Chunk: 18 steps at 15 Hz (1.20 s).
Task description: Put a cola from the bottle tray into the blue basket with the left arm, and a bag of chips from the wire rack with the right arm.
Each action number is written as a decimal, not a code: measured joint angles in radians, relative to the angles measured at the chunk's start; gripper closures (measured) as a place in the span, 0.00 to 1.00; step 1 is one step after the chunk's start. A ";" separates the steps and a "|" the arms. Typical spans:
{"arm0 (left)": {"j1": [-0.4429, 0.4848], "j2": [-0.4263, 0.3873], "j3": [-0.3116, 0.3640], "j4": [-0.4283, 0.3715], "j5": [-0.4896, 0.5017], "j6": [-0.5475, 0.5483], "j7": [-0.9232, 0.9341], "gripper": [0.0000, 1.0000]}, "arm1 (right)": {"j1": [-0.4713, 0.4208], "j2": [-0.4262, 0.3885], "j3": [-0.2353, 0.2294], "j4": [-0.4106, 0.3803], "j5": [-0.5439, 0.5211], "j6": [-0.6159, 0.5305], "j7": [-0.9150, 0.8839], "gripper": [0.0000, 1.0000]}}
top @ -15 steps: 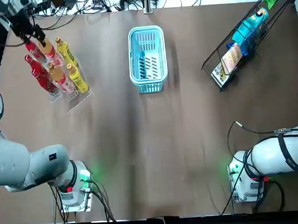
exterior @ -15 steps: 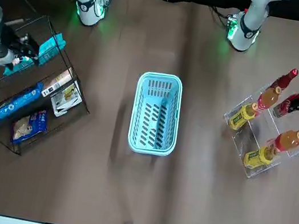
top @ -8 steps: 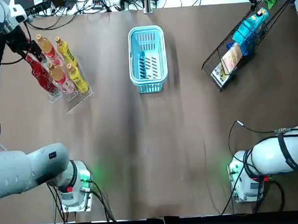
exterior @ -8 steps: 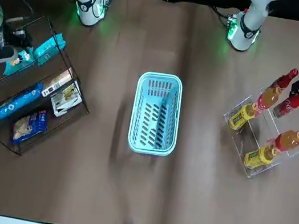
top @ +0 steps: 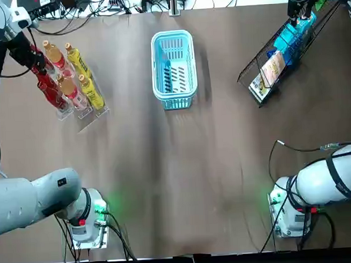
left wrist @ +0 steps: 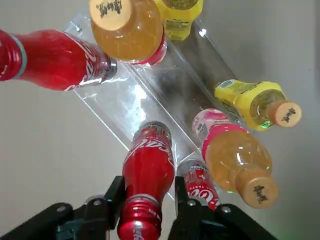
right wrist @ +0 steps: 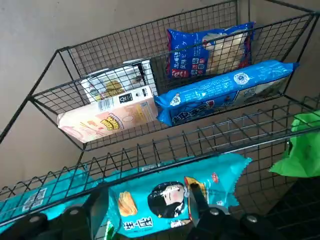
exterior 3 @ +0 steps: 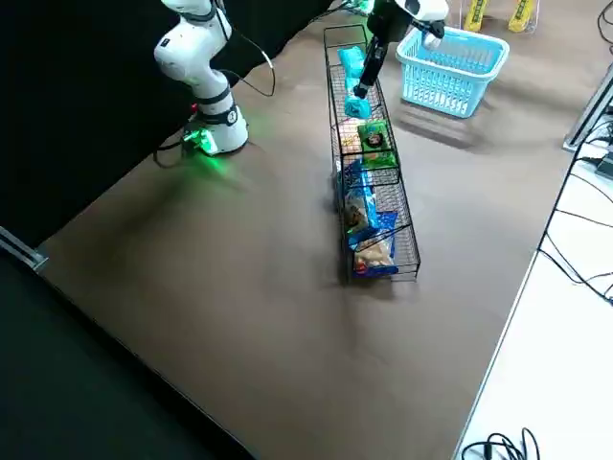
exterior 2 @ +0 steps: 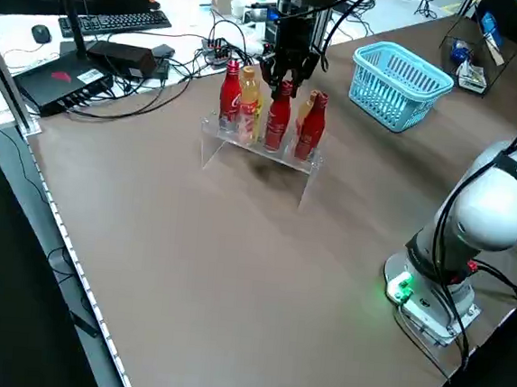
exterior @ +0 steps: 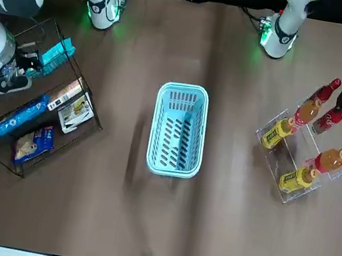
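Inspecting both pickup stations, I find neither item in the blue basket (top: 175, 101), which stands at the far centre of the counter (top: 178, 178).

Left station: my left tool (left wrist: 149, 192) is at the far left of the counter. It has come from above and is still open around the neck of one cola (left wrist: 148, 160), a finger on either side just below the cap. The cola's base is in the bottle tray (left wrist: 125, 107). An orange drink (left wrist: 235, 160) stands just beside it. In my judgement the lift should go straight up with the bottle upright. Only once the base clears the tray wall and the neighbouring caps should it travel right toward the basket. A neck hold lets the body swing, so the sideways move should be slow.

Right station: my right tool (right wrist: 145, 210) is at the far right, at the upper tier of the wire rack (right wrist: 115, 45). The teal bag of chips (right wrist: 172, 200) lies directly in its grasp line. I cannot tell whether the tool has closed on it. I judge that the hold should be confirmed first. The bag should then be drawn out through the open side, clear of the wires and pinched lightly.
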<state>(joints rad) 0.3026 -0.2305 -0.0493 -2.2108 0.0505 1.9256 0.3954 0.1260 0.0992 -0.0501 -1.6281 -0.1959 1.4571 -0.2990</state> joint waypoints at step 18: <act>0.001 0.000 0.000 0.134 0.000 -0.103 -0.001 0.67 | 0.001 -0.001 0.001 0.014 -0.007 -0.020 0.000 0.97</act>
<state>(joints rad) 0.3040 -0.2302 -0.0492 -2.0768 0.0510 1.8225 0.3941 0.1270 0.0986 -0.0496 -1.6143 -0.2032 1.4374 -0.2990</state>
